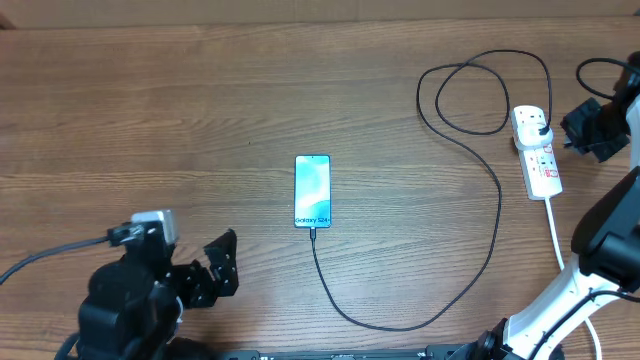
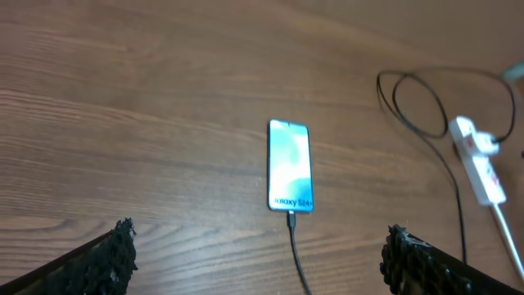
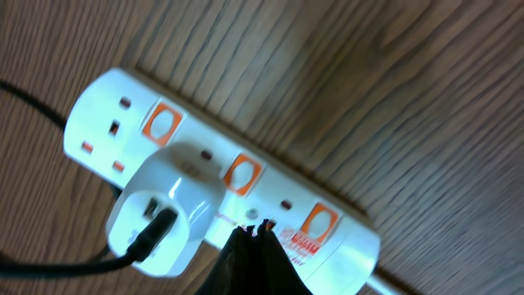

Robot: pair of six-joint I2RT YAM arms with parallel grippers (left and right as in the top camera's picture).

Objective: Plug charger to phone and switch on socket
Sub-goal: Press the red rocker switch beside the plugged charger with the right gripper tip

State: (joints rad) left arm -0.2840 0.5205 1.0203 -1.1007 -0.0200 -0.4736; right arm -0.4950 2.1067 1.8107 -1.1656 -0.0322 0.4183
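The socket (image 3: 344, 225) lies far right on the tabletop (image 1: 200, 100), just under the clenched, empty right gripper (image 3: 254, 242) (tip beside the orange switches (image 3: 242, 174)); the released left gripper (image 1: 215, 262) sits well apart, nearer the phone (image 1: 312, 190).

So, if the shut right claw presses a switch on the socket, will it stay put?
Likely yes: the socket lies flat on the table, so a downward press is backed. A sideways push could skid it; nothing visibly anchors it. Its white cord and the charger might drag slightly.
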